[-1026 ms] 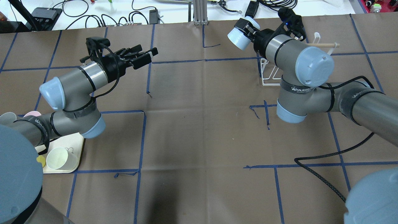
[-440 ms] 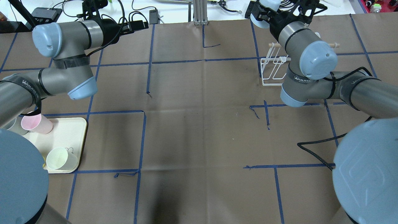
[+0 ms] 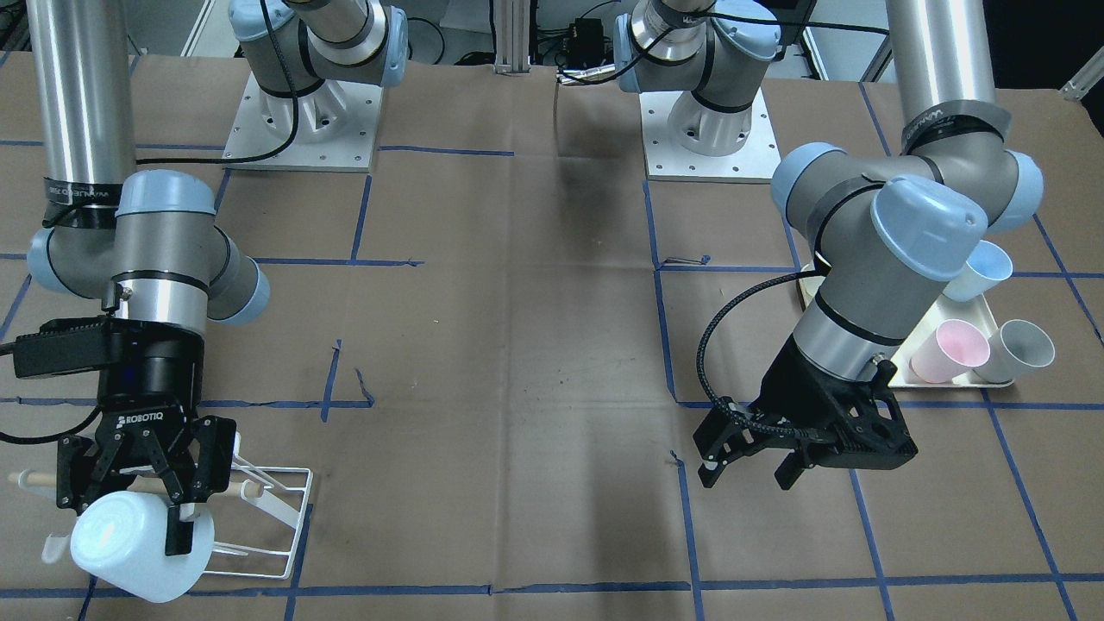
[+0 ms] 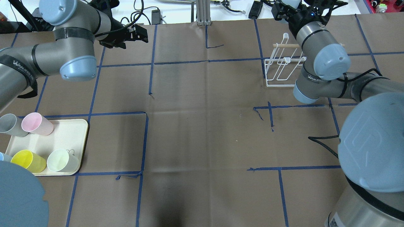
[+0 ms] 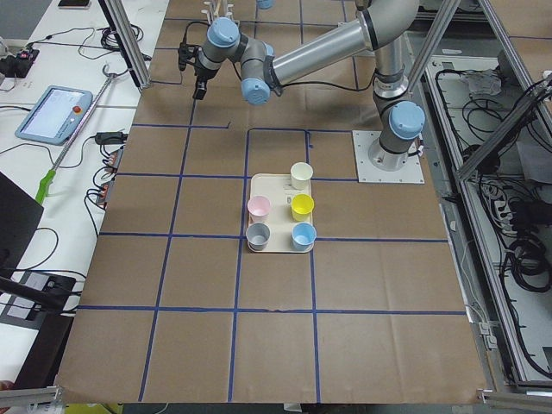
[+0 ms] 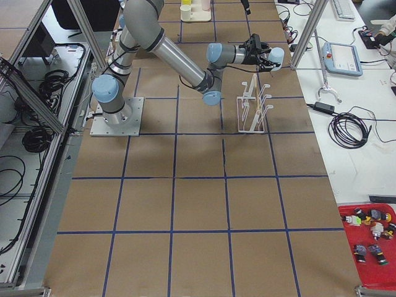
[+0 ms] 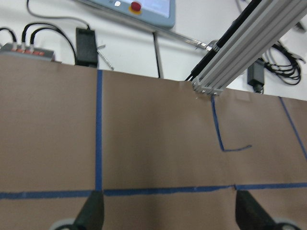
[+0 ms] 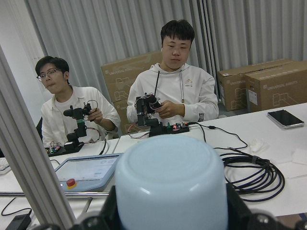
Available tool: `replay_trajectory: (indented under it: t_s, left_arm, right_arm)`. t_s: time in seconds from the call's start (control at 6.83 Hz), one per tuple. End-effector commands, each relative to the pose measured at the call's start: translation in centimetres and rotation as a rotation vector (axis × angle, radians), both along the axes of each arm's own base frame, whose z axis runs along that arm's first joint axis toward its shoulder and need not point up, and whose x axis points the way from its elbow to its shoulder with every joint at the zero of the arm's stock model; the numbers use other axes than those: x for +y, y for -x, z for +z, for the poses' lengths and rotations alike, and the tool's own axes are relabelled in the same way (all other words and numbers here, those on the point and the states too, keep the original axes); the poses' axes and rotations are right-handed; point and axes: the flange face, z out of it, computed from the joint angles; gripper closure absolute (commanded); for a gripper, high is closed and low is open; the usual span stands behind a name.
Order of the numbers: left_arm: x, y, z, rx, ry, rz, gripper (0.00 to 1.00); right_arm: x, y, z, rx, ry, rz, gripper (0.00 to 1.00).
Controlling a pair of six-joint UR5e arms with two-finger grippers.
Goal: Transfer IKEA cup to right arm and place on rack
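Right gripper [image 3: 129,516] clamps smooth pale-blue cup [image 3: 121,545] near wire rack [image 3: 296,523]; left gripper [image 3: 749,470] spread, empty.

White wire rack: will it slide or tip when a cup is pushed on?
Probably light: the rack is thin wire plus a dowel, so it may slide on the paper. Tall for its base, it could tip if pushed high.

Opposed overhead and front views share the rack [image 4: 282,72]; right-end view too.
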Motion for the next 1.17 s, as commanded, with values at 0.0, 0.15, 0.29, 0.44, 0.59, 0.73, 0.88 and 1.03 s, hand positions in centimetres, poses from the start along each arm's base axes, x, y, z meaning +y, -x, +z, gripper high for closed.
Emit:
replay_trajectory:
  t_s: [0.0, 0.15, 0.29, 0.44, 0.59, 0.73, 0.88, 1.03]
  left_arm:
    - [3.7, 0.0, 4.0, -0.090, -0.260, 0.011, 0.04]
    - [5.7, 0.2, 7.5, -0.089, -0.341, 0.005, 0.03]
    - [7.2, -0.1, 9.8, -0.160, -0.436, 0.004, 0.03]
    - [8.3, 1.0, 11.3, -0.173, -0.477, -0.018, 0.03]
    - [9.7, 2.2, 11.5, -0.178, -0.480, -0.038, 0.02]
    - [11.5, 2.6, 11.6, -0.182, -0.480, -0.058, 0.01]
    - [14.0, 2.6, 11.0, -0.182, -0.478, -0.086, 0.01]
    - [14.6, 2.2, 10.3, -0.191, -0.396, -0.096, 0.01]
  right_arm:
    - [-0.3, 1.1, -1.4, 0.079, -0.027, -0.045, 0.66]
    - [-0.6, 1.3, -2.7, 0.094, -0.049, -0.053, 0.66]
    - [-0.9, 1.4, -4.2, 0.092, -0.072, -0.054, 0.66]
    - [-0.9, 1.4, -4.9, 0.090, -0.085, -0.053, 0.66]
    - [-0.9, 1.4, -5.0, 0.091, -0.088, -0.052, 0.66]
    - [-0.7, 1.2, -5.4, 0.089, -0.098, -0.051, 0.66]
    - [-0.3, 1.2, -6.0, 0.087, -0.114, -0.050, 0.66]
    - [-0.1, 1.0, -6.3, 0.086, -0.121, -0.045, 0.66]
